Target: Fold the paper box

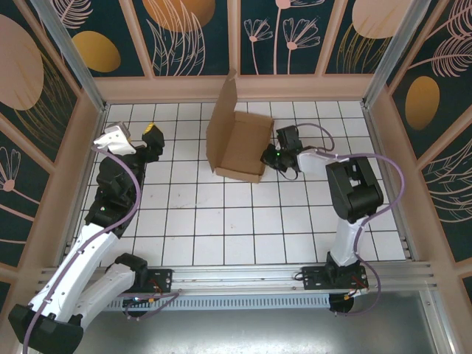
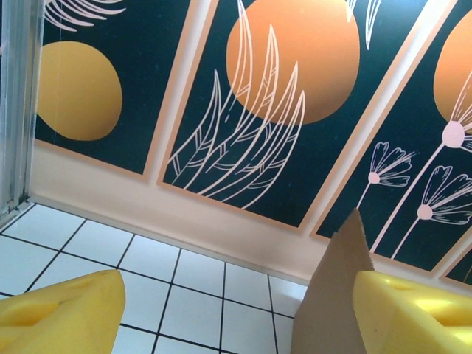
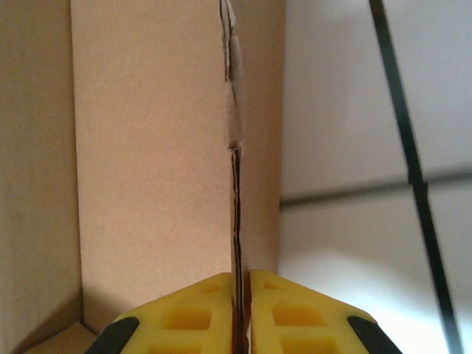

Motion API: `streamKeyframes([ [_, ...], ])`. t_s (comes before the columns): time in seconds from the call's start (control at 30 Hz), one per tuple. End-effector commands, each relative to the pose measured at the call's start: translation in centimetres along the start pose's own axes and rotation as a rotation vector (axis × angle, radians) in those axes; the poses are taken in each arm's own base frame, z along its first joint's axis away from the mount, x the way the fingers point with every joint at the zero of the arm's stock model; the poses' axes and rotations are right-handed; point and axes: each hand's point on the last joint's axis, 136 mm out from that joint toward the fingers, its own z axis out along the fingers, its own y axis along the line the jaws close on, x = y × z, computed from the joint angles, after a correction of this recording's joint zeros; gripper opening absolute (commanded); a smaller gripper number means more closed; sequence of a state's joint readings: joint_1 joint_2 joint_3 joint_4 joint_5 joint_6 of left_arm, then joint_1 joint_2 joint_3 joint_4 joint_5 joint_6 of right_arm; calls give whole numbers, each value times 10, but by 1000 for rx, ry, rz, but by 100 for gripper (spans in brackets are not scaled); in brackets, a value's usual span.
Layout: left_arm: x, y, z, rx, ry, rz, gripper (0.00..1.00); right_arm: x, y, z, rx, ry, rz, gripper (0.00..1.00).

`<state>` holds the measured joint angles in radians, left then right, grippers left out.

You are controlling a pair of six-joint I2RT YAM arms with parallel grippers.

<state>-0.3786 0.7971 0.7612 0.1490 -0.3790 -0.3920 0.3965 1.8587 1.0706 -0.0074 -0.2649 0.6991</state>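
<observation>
Paper box [image 1: 240,144] stands on the far middle of the tiled table [image 1: 221,221], lid flap upright. The right gripper [image 1: 271,157] is at its right wall, the left gripper [image 1: 153,135] well apart on the left.

Left wrist view: yellow fingers [image 2: 59,310] spread wide, the flap's tip [image 2: 332,295] beyond.

Right wrist view: the claw [image 3: 240,310] is pinched on the box's thin wall edge [image 3: 234,184].
</observation>
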Motion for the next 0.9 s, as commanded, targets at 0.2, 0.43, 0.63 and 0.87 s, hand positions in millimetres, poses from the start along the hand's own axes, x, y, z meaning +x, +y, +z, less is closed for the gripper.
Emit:
streamKeyframes([
  [0.2,-6,0,-5,-3,-27,18,80,108,79,-34,-291,231,6,44],
  [0.43,-9,-1,-7,2,-37,17,80,44,35,-60,53,-27,-288,67],
  [0.63,-8,-4,-7,22,-36,17,80,-25,56,-61,119,-218,-602,68],
  [0.87,-5,-4,-7,23,-32,27,80,-54,89,-17,24,-193,-1041,76],
])
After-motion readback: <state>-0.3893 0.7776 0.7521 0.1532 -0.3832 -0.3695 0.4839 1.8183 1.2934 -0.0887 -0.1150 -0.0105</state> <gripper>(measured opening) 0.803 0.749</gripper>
